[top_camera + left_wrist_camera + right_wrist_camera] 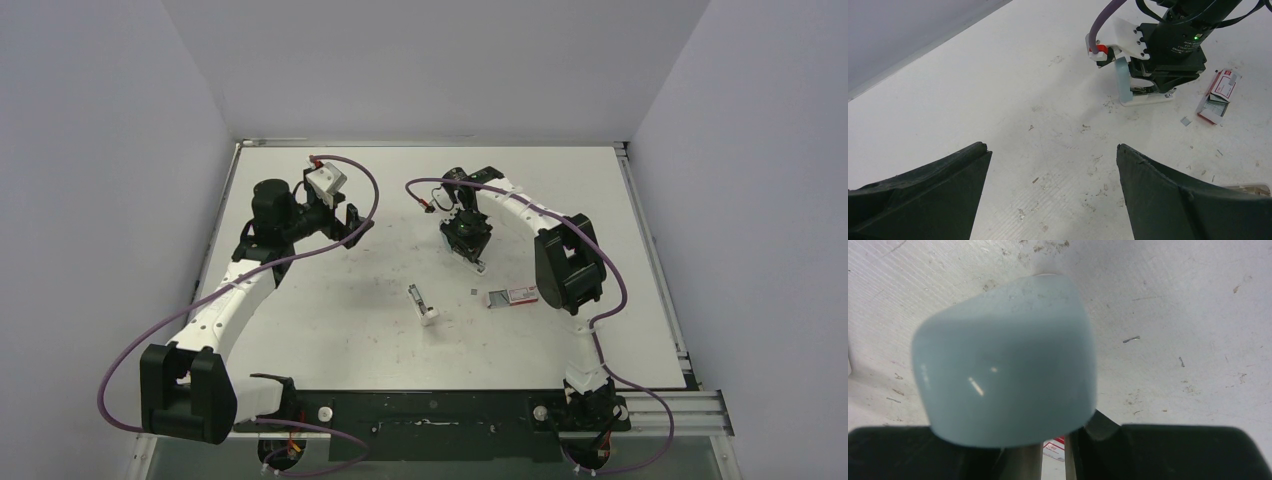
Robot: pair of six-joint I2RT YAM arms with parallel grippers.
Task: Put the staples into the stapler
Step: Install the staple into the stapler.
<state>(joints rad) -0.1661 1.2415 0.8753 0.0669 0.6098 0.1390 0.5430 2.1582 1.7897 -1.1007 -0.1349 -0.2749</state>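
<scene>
My right gripper (pixel 470 245) is shut on the stapler (pixel 1128 85), which has a pale blue lid tilted up and a white base resting on the table. In the right wrist view the stapler's blue cap (pixel 1005 360) fills the space ahead of the right gripper (pixel 1050 437). The red-and-white staple box (pixel 512 296) (pixel 1222 91) lies open on the table to the right of the stapler. A small grey strip of staples (pixel 1186 121) lies loose beside it. My left gripper (pixel 352 222) (pixel 1050 147) hovers open and empty at the back left.
A small white-and-grey object (pixel 422 303) lies on the table in front of the stapler; its edge (pixel 1254 189) shows in the left wrist view. The white table (pixel 330 330) is scuffed and bounded by walls at left, back and right.
</scene>
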